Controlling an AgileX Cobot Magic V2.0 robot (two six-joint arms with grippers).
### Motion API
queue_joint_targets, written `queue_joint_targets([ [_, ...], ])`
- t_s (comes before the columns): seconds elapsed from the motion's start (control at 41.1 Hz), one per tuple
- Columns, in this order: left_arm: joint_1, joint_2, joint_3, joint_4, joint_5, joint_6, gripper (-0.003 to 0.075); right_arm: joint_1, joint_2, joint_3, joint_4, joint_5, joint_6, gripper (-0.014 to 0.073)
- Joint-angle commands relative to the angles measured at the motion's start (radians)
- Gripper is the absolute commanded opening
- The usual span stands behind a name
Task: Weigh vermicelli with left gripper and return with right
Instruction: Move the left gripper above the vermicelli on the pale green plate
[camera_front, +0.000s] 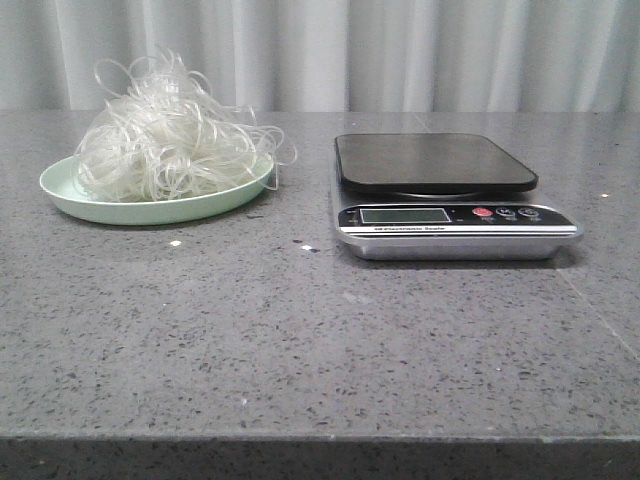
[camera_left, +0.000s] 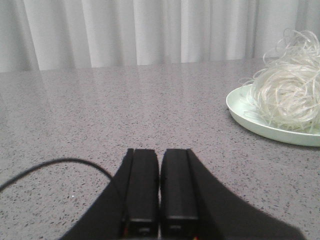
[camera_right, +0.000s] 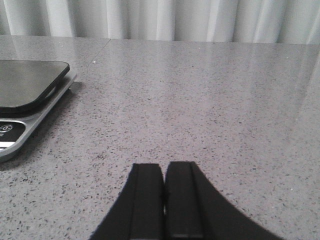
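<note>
From the front, the vermicelli (camera_front: 165, 130) is heaped on a pale green plate (camera_front: 70, 190) at the counter's (camera_front: 300, 340) left, well apart from a digital scale (camera_front: 450, 200) whose label print is too small to read. In the left wrist view, the left end effector (camera_left: 160, 185) is fully closed, empty, above bare counter. The right end effector (camera_right: 164, 192) is likewise closed, holding nothing, near the scale.

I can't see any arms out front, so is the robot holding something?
Nothing. Both end effectors, left and right, are shut and empty; the vermicelli sits on its plate.
</note>
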Motion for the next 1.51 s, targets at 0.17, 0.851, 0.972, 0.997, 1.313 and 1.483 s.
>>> queue_joint_targets([
  [0.17, -0.003, -0.019, 0.007, -0.008, -0.077, -0.01, 0.0137, 0.001, -0.016, -0.008, -0.004, -0.079, -0.006, 0.0151],
  [0.851, -0.003, -0.019, 0.007, -0.02, -0.24, -0.01, 0.0137, 0.001, -0.016, -0.008, -0.004, -0.079, -0.006, 0.0151],
  [0.972, -0.003, -0.019, 0.005, -0.044, -0.39, -0.015, 0.0137, 0.001, -0.016, -0.008, -0.004, -0.079, -0.006, 0.0151],
  [0.997, -0.003, -0.019, 0.003, -0.052, -0.418, -0.015, 0.0137, 0.001, -0.016, -0.008, -0.004, -0.079, -0.006, 0.0151],
  [1.313, -0.003, 0.109, -0.455, -0.068, -0.173, -0.01, 0.0137, 0.001, -0.016, -0.008, -0.004, -0.079, -0.006, 0.0151],
  [1.483, -0.003, 0.349, -0.766, -0.072, 0.089, -0.01, 0.0139, 0.001, -0.016, -0.008, -0.004, -0.079, -0.006, 0.0151],
])
